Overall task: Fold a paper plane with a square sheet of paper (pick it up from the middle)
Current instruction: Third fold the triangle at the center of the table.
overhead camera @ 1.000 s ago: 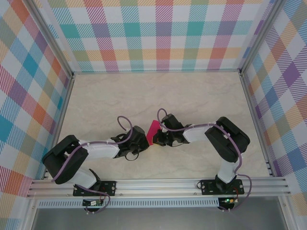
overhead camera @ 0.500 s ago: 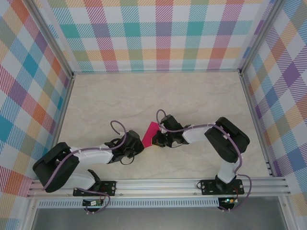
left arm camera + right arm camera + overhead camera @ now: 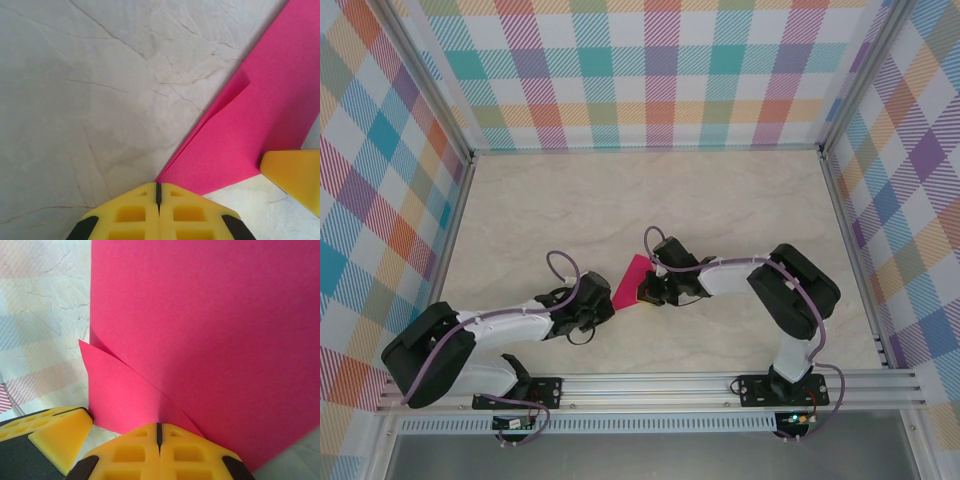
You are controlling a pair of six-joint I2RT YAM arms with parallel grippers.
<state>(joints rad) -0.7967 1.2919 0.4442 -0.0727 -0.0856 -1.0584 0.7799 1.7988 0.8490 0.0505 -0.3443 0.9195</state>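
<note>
Pinching the magenta sheet of paper [image 3: 628, 280] from two sides, both arms meet low over the marble-patterned worktop [image 3: 740, 200], nearer its front edge. From overhead the sheet is a folded, narrow shape whose long axis runs diagonally, with the near end pointing toward the left arm's side and the far end leaning away to the right. The left gripper [image 3: 608, 303] sits at that near-left tip. In its wrist view the jaws are pressed flat together with the paper's [image 3: 260, 120] pointed corner running in at their seam. From there the sheet widens to the upper right, with a loose flap along one edge. The right gripper [image 3: 643, 291] is on the sheet's right side, its jaws likewise closed on a layered edge of the paper [image 3: 210, 325]. Whether the sheet lies on the worktop or is held just off it is hard to judge.
</note>
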